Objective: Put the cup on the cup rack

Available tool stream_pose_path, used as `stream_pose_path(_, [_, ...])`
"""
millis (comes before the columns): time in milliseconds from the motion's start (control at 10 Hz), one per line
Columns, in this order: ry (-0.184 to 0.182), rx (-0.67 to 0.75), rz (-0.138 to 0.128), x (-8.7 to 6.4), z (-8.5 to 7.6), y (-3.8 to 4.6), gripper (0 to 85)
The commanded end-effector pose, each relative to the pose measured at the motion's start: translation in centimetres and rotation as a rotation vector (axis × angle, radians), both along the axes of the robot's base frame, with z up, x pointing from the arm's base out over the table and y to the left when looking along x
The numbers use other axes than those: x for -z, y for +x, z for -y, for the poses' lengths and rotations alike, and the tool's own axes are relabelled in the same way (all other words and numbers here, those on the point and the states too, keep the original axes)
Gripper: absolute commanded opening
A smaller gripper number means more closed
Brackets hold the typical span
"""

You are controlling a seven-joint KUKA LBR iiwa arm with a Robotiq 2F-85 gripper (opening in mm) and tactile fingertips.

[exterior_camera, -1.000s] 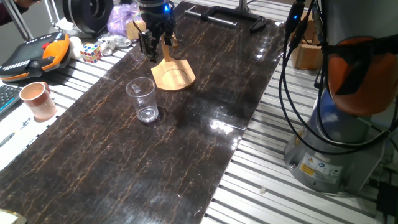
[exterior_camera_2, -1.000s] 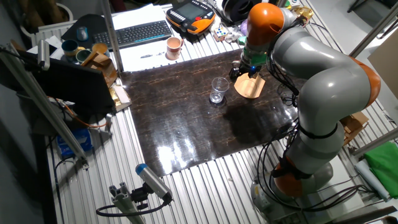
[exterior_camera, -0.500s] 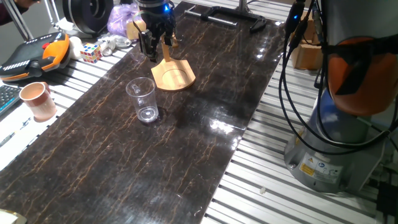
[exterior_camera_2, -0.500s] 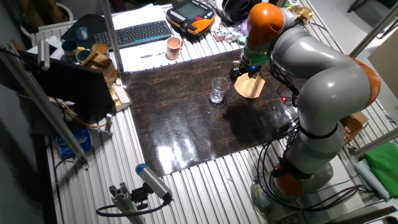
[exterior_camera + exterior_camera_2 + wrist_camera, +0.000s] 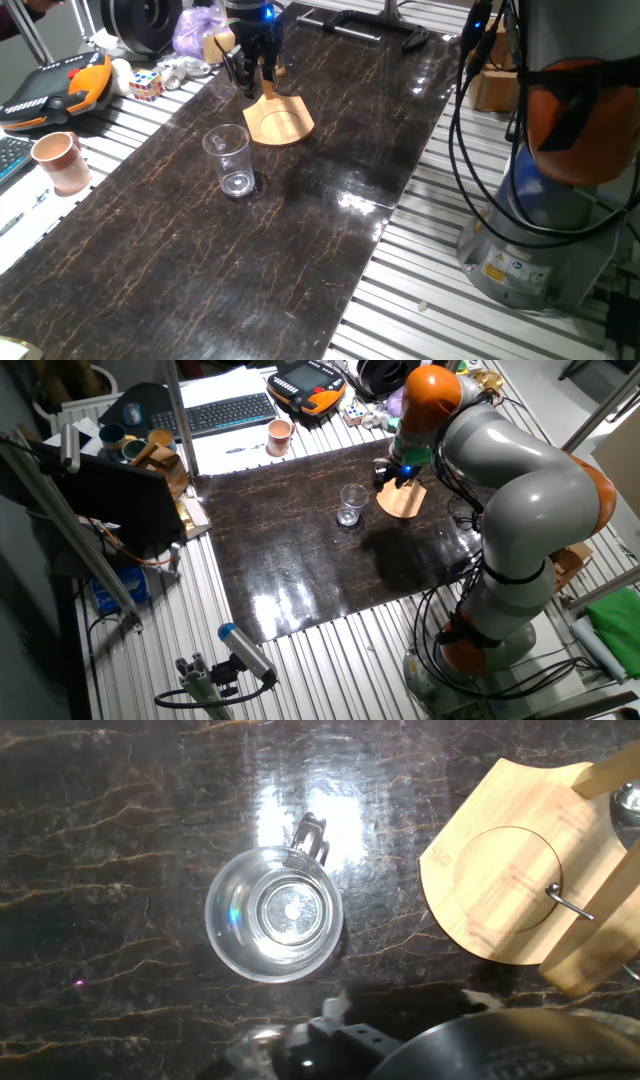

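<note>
Clear round glass cup [image 5: 230,160] stands upright mid-desk, bare dark marble [image 5: 300,250] around it. Tan wooden cup rack [image 5: 279,123] sits nearby; black gripper [image 5: 250,78] above, fingers unclear.

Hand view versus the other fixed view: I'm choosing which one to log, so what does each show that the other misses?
Only the hand view looks straight down into the cup and shows the round recess and metal pin on the cup rack. Only the other fixed view shows the arm, the pincer over the rack, the pink cup and the keyboard. Both show cup beside rack, apart.
</note>
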State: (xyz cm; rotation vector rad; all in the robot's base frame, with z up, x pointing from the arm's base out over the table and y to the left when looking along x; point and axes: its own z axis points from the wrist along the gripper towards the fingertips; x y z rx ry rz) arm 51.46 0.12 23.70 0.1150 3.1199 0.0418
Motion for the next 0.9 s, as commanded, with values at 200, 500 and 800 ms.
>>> stream_pose_path(200, [-0.002, -0.009, 0.005, 0.1, -0.1, 0.09, 0.7])
stream_pose_path(500, [-0.003, -0.009, 0.016, 0.4, -0.5, 0.05, 0.7])
stream_pose_path(800, [-0.004, 0.017, 0.024, 1.2, -1.6, -0.15, 0.7])
